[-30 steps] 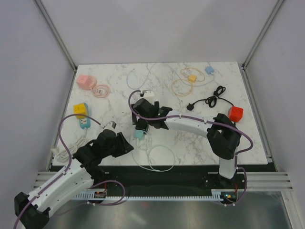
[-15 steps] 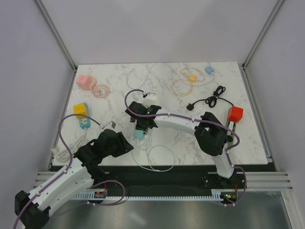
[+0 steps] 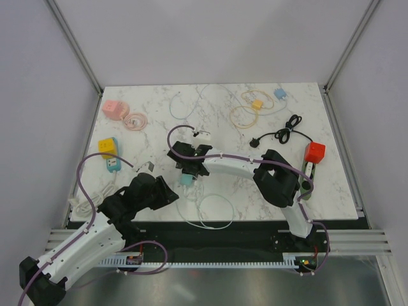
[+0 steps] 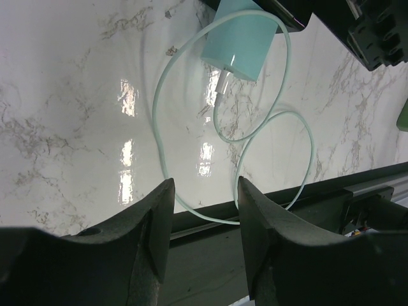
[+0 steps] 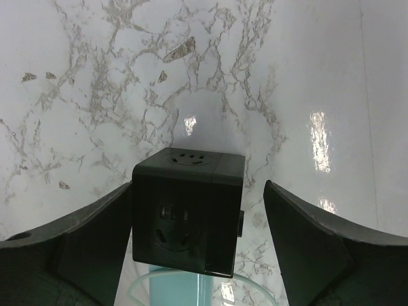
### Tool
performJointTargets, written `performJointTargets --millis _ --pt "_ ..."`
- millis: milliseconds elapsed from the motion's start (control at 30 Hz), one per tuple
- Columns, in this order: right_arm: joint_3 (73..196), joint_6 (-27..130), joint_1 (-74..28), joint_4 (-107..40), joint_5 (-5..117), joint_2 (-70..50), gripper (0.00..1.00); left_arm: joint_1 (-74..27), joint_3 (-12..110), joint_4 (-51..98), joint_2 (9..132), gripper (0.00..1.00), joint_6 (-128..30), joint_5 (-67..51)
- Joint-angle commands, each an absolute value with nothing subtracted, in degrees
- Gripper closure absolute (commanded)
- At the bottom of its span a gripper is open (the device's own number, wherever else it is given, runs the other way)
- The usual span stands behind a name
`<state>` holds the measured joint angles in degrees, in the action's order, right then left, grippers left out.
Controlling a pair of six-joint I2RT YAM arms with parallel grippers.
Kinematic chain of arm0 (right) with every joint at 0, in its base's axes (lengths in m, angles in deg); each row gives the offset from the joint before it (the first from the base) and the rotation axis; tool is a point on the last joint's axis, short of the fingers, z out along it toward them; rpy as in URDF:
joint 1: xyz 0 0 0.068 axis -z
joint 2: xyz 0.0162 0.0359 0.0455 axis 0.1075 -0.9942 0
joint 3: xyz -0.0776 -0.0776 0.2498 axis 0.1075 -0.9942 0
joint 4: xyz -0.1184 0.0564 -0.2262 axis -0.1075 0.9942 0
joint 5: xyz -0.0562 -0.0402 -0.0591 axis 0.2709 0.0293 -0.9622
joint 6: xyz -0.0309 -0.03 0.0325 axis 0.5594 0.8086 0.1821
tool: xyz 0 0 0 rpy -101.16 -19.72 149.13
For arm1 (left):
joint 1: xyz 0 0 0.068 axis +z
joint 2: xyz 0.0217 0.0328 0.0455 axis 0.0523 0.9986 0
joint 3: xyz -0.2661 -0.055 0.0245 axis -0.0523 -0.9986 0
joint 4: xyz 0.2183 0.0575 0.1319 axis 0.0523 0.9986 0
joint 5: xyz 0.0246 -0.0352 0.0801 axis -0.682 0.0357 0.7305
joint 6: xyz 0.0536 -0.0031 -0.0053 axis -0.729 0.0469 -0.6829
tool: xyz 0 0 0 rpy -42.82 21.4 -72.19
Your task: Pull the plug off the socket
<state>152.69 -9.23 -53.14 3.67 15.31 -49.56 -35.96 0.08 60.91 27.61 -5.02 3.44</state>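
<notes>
Black socket cube (image 5: 188, 210) sits between the spread right fingers (image 5: 312, 261).

White marble-pattern table (image 3: 153, 102); plain pale walls (image 3: 210, 38); aluminium frame posts (image 3: 73, 46) in corners; glare on tabletop.

Black cube socket (image 5: 189, 210) sits left of centre on the marble table (image 3: 255, 121), with outlet holes in its top and side faces. A mint-green plug (image 4: 239, 44) butts against its near face, seemingly still seated. Its pale cable (image 4: 154, 121) curls in loose loops toward the near edge.
</notes>
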Motion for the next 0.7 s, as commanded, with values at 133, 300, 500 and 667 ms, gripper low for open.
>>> performJointTargets --millis 133,300,500,667 --pt "148.5 -11.66 -53.51 -0.84 16.68 -48.53 0.25 -35.76 2.21 59.66 27.99 0.49 -4.6 4.37" --pt "144.11 -9.12 -52.98 -4.96 16.86 -46.24 0.59 -35.76 3.61 59.4 27.81 0.31 -7.41 2.7" --pt "132.95 -3.5 -50.17 -18.67 22.74 -40.09 1.0 -35.76 7.12 57.99 29.48 0.15 -12.77 1.2" --pt "119.87 9.06 -49.47 -38.12 27.64 -29.65 1.0 -35.76 10.56 55.62 35.17 0.11 -17.25 -4.15"
